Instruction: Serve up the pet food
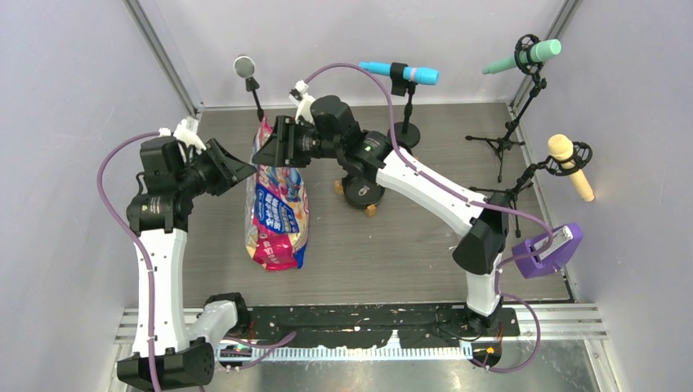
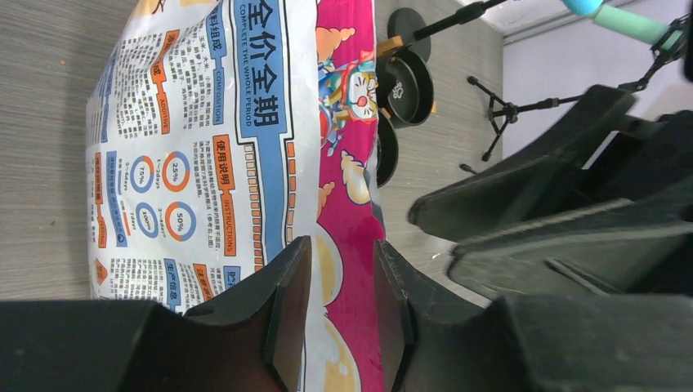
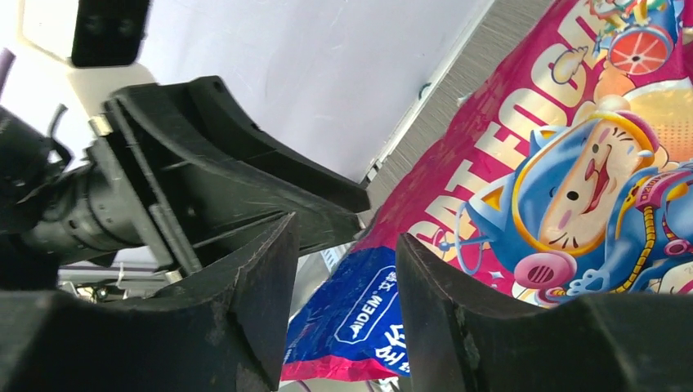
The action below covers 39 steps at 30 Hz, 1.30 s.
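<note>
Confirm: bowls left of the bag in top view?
No, the black bowls sit right of the cat food bag.

The whole table [image 1: 392,245] is taken in from far above and behind by the top external view, with both arm bases at its bottom edge. The left wrist view is set close behind the left gripper [image 2: 341,245] and rolled sideways, facing across the bag [image 2: 245,122] toward the black bowls [image 2: 409,77]. The right wrist view is set close behind the right gripper [image 3: 345,233], facing the bag's front and a pale wall [image 3: 327,65]. The bag is shared by all three views, and the opposite gripper is caught in each wrist view.
</note>
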Tool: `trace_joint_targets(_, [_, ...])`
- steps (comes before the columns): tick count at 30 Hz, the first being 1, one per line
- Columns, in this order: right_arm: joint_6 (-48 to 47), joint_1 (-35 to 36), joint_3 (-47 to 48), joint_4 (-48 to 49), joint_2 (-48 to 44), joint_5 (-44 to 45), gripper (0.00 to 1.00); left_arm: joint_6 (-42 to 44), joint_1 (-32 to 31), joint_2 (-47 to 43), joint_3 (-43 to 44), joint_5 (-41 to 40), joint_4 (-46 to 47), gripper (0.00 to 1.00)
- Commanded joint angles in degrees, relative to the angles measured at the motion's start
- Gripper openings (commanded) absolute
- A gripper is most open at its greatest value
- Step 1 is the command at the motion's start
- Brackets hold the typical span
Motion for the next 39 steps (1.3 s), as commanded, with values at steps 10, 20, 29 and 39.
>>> trace_joint_targets(10, [-0.2, 0.5, 1.0, -0.6, 0.8, 3.4, 0.51, -0.9, 2.7, -3.2, 2.5, 5.1, 2.3, 0.36])
trace_joint_targets(20, [0.7, 0.6, 0.9, 0.4, 1.8, 2.4, 0.46, 0.5, 2.7, -2.9, 1.4, 7.1, 3.2, 0.33])
trace_joint_targets(29, [2.3, 0.6, 0.2, 1.7, 3.0, 1.1, 0.44, 2.8, 2.7, -1.8, 1.7, 6.2, 1.3, 0.31])
trace_joint_targets(39, [2.7, 0.8, -0.5, 2.2, 3.7, 0.7, 0.37, 4.1, 2.7, -1.3, 1.2, 6.0, 0.3, 0.29])
